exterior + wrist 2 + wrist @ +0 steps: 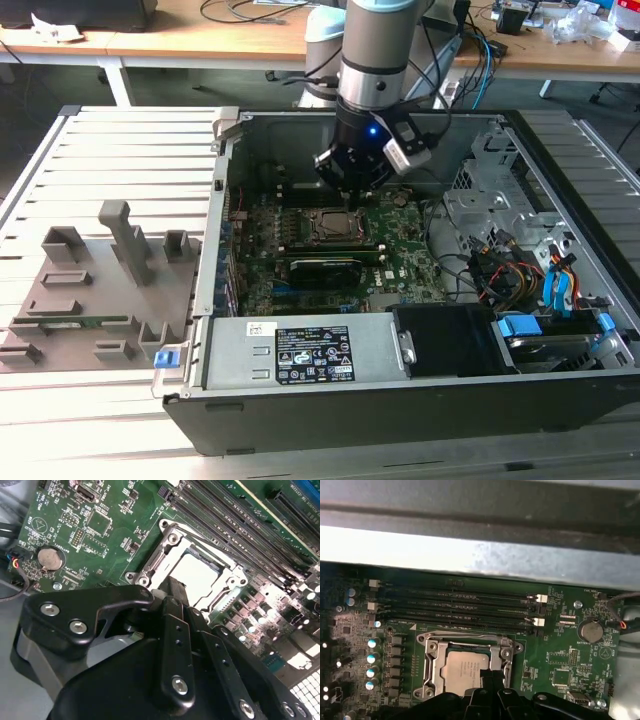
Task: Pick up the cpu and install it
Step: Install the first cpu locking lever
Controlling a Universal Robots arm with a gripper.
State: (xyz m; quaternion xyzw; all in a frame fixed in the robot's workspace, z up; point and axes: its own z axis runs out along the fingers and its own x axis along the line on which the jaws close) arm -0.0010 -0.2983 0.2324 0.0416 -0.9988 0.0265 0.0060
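One arm reaches down into the open case [215,260], its gripper [352,190] just above the socket [330,225] on the motherboard [400,250]. In both wrist views we see the cpu [464,667] lying flat inside the socket's metal frame [150,567], silvery top up. Our fingers [175,600] look drawn together at its edge, gripping nothing, though we cannot tell whether they touch it.
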